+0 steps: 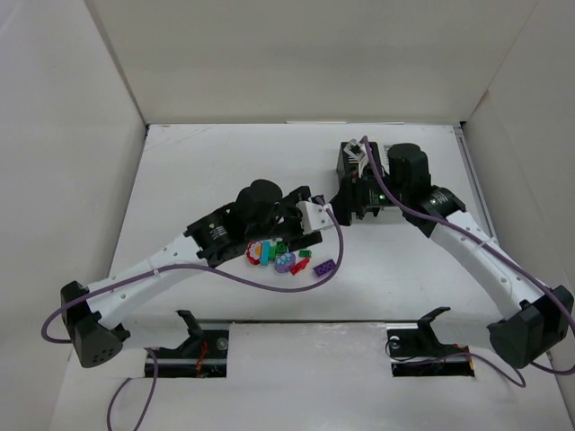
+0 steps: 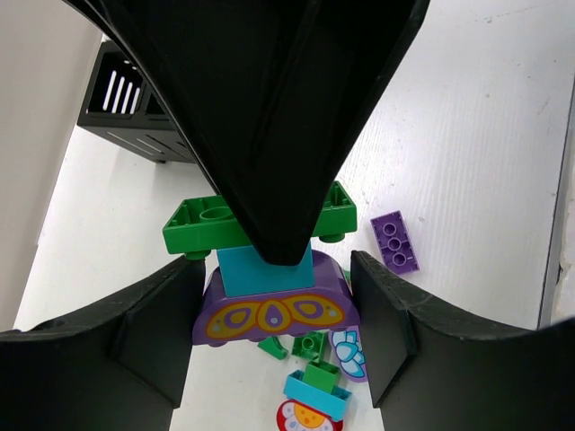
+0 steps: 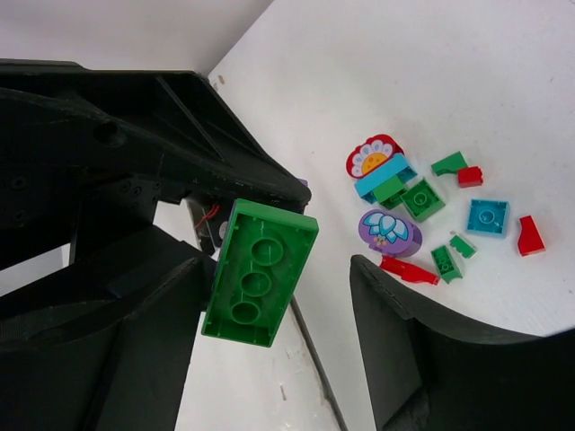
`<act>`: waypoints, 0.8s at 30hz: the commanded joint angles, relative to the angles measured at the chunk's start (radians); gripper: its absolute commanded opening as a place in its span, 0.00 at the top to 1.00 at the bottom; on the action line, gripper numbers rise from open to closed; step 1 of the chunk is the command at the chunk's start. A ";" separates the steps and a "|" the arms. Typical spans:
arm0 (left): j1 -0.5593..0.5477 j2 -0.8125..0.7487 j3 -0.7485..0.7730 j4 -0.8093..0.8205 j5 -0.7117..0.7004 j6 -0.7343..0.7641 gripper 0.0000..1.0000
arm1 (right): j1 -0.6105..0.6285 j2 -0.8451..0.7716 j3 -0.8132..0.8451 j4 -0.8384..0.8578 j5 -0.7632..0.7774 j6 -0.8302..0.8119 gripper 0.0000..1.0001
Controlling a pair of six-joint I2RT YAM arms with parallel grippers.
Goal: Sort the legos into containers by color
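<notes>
My left gripper (image 2: 277, 274) is shut on a stack of legos held above the table: a purple arched brick (image 2: 274, 310) with a yellow butterfly print sits between its fingers, with a teal brick (image 2: 265, 269) and a green brick (image 2: 193, 224) stuck on it. My right gripper (image 3: 277, 265) meets the stack from the other side. Its jaws stand apart around the green brick (image 3: 259, 274), which lies against one finger (image 3: 135, 305). In the top view both grippers (image 1: 316, 215) (image 1: 346, 202) meet mid-table. The black container (image 2: 126, 108) (image 1: 349, 160) stands behind. The white container is mostly hidden.
Loose legos (image 1: 280, 256) lie under the grippers: a red flower piece (image 3: 373, 160), a purple flower oval (image 3: 391, 232), a teal brick (image 3: 488, 216), small green and red pieces, and a flat purple brick (image 2: 395, 241). White walls enclose the table.
</notes>
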 commanded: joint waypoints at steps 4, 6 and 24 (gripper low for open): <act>-0.006 -0.039 -0.007 0.064 0.012 0.006 0.47 | 0.013 0.013 0.060 0.062 -0.029 0.000 0.33; -0.006 -0.048 -0.016 0.073 0.012 0.006 0.47 | 0.013 0.013 0.060 0.062 -0.029 0.000 0.35; -0.006 -0.121 -0.116 0.122 -0.048 -0.021 0.47 | -0.114 0.016 0.078 0.071 -0.114 -0.019 0.68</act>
